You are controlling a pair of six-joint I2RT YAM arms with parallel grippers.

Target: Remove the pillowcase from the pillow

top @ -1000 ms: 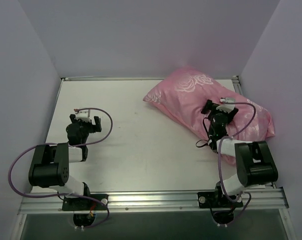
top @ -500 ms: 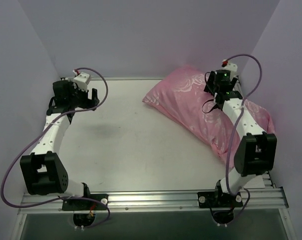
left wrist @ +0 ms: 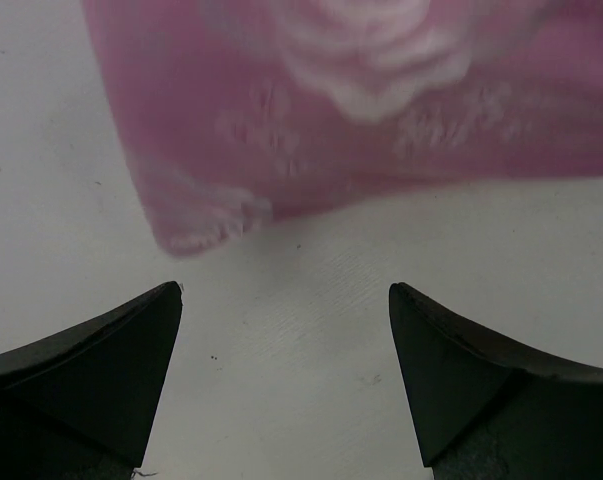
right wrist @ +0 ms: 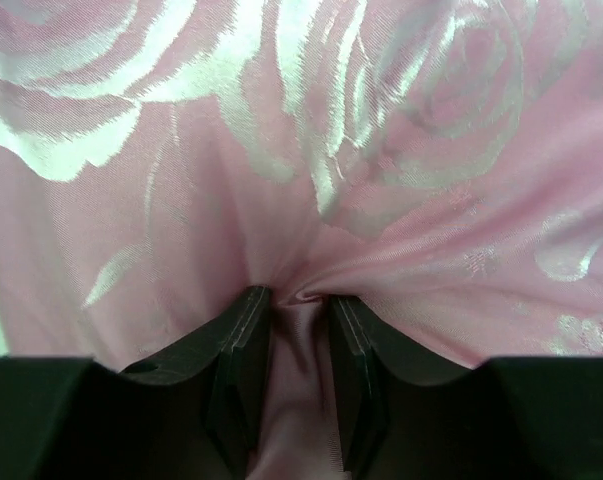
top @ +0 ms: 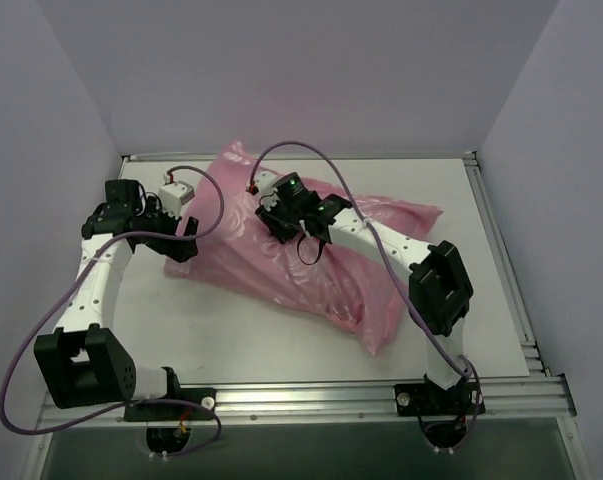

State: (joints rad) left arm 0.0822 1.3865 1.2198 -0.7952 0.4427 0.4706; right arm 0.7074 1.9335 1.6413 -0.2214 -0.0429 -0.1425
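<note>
The right gripper (right wrist: 291,298) is clamped tight on a fold of the pillowcase (top: 311,285), rose print bunched between its fingers (right wrist: 243,350); that pinch sits near the 11 o'clock part of the pink fabric, which lies slantwise across the middle of the table (top: 231,335), from 10 o'clock down to 4 o'clock. The left gripper (left wrist: 284,290) hangs well up at the 9 o'clock end, jaws wide apart, nothing in them; a corner (left wrist: 196,235) of the pillowcase lies on the table just ahead of it, at its 11 o'clock. No white pillow is showing anywhere; the pink shape looks plump, so I'd say the pillow is inside and the stripping is not yet under way. This reads as the get-a-grip step; next, I reckon, the left one must ease forward and close on that corner, or find the open end, so the two can pull against each other; which end is open, I cannot tell.
</note>
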